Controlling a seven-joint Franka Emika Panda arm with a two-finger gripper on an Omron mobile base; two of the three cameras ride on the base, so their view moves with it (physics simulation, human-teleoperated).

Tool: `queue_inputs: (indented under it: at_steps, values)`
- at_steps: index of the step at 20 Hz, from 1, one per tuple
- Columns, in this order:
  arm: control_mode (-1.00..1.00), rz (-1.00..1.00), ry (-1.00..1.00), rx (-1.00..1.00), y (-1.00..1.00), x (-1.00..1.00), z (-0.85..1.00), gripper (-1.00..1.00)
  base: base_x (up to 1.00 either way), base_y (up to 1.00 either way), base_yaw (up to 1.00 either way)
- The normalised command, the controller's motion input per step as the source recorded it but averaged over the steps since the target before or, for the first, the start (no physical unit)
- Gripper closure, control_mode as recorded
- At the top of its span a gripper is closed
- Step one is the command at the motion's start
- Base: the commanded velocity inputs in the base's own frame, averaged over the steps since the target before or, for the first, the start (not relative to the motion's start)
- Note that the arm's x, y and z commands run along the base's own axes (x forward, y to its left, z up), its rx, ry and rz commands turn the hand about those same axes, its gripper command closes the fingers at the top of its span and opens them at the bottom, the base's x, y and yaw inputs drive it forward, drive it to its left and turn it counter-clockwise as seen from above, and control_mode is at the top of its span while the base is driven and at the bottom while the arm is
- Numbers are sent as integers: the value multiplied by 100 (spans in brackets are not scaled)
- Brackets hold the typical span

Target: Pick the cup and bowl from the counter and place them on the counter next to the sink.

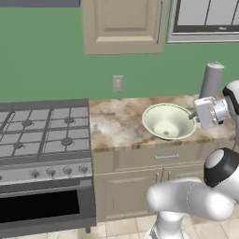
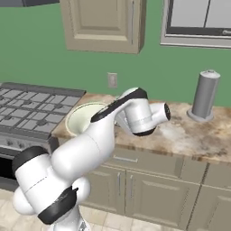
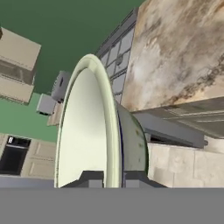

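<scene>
The bowl [image 1: 168, 122] is wide, shallow and pale cream-green. It hangs about level in front of the marbled counter's edge, its opening facing up. My gripper [image 1: 192, 114] is shut on its right rim. In the hand view the thin rim of the bowl [image 3: 87, 127] runs up between my gripper's [image 3: 113, 177] two dark fingertips. In the right base view my arm covers most of the bowl [image 2: 83, 118], which is held in front of the counter [image 2: 180, 131]. The cup and the sink are out of view.
A grey gas stove [image 1: 44, 130] adjoins the counter on the left. A tall grey cylinder roll [image 1: 212, 79] [image 2: 205, 94] stands at the back right by the wall. Beige cabinet fronts [image 1: 140, 186] lie below, with a wall cabinet and a window above.
</scene>
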Motion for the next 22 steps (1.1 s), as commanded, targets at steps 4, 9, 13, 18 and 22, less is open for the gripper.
queue_inputs:
  at_steps: [4,9,13,18,22]
  values:
    - [100,0,0,0,0,0,0,100,34,14,23]
    - [100,0,0,0,0,0,0,100,41,28,62]
    - [100,0,0,0,0,0,0,100,27,28,76]
    - [100,0,0,0,0,0,0,100,17,32,81]
    - [100,0,0,0,0,0,0,100,26,24,84]
